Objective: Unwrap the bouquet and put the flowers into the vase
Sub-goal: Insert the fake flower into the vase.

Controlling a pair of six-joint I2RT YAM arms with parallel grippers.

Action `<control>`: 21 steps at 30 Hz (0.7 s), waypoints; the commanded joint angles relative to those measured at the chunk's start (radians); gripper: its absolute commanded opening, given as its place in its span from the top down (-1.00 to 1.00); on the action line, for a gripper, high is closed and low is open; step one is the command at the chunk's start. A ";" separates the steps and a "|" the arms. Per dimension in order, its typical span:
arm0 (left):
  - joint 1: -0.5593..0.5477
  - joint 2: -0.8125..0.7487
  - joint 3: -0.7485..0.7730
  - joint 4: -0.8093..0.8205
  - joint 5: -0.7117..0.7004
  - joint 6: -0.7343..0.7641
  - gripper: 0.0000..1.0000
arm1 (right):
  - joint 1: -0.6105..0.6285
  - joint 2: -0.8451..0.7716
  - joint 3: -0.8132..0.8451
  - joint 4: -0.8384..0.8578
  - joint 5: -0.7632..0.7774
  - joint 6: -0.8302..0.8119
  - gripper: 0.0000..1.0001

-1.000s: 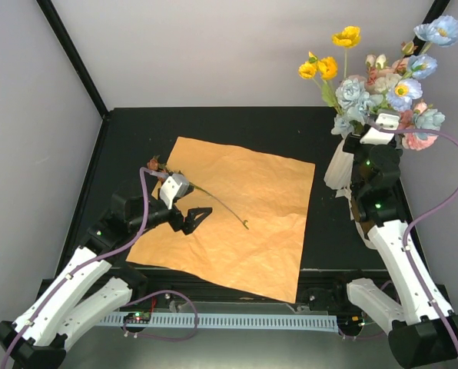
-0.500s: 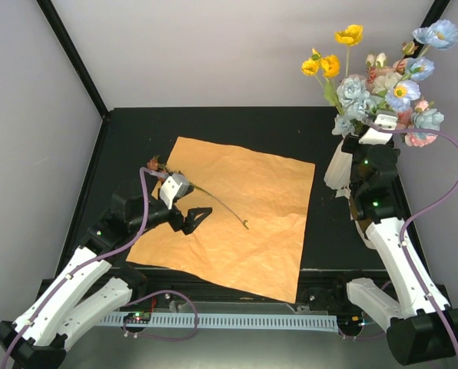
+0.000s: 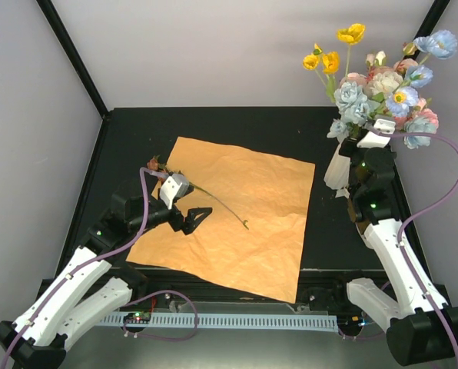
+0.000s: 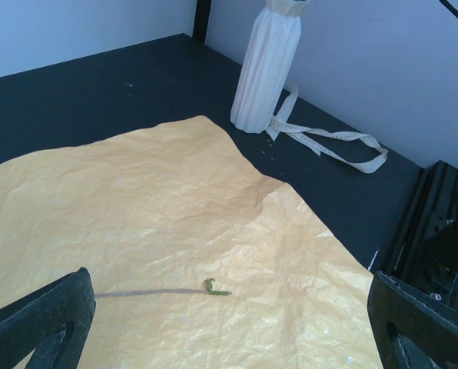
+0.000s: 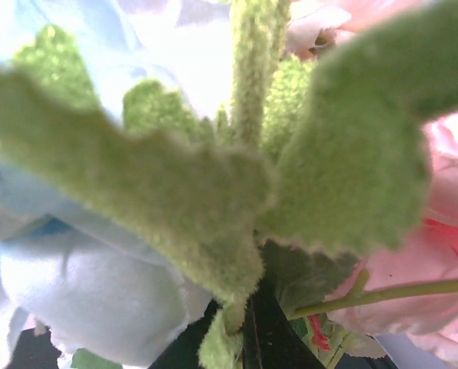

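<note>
**Current state.** The right gripper (image 3: 365,141) is clenched on the stems of the flowers (image 3: 383,81), a bunch of artificial pink, cream, yellow and pale blue blooms with fuzzy green leaves. The bunch stands in the air just above the tall, slim, ribbed white vase (image 3: 337,171), on its right side. The right wrist view shows leaves, petals and stems close to the lens, with the closed black fingertips at the bottom.

**Change.** Over the last second the bunch shifts slightly toward the vase rim. The blooms farthest from the vase draw in, and the right wrist moves with them. Everything left of the vase stays where it is.

**Meaning for the task.** Unwrapping looks complete: the large square orange paper sheet (image 3: 237,223) lies flat on the black table (image 3: 137,138), left of the vase. The cream ribbon (image 4: 329,142) lies loose at the vase's foot. The right arm appears to be lining the stems up with the vase mouth. The blooms and gripper hide the stem ends, so it cannot be told whether they have entered.

**Remaining item.** The left gripper (image 3: 197,217) is released, its jaws spread wide, and hangs over the paper well left of the vase. A single thin green stem (image 3: 221,204) lies on the paper beside it, not grasped. This stem probably still has to go into the vase.
</note>
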 commanded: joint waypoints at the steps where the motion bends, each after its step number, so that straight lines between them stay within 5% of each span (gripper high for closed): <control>1: -0.005 -0.013 0.004 -0.009 -0.009 0.018 -0.97 | -0.005 0.018 -0.028 -0.116 -0.002 0.027 0.91; 7: -0.005 -0.014 0.004 -0.007 -0.008 0.018 -0.98 | -0.006 -0.009 0.000 -0.138 -0.002 0.022 0.70; 21: -0.005 -0.013 0.003 -0.007 -0.009 0.019 -0.98 | -0.005 -0.061 0.068 -0.197 0.028 -0.017 0.65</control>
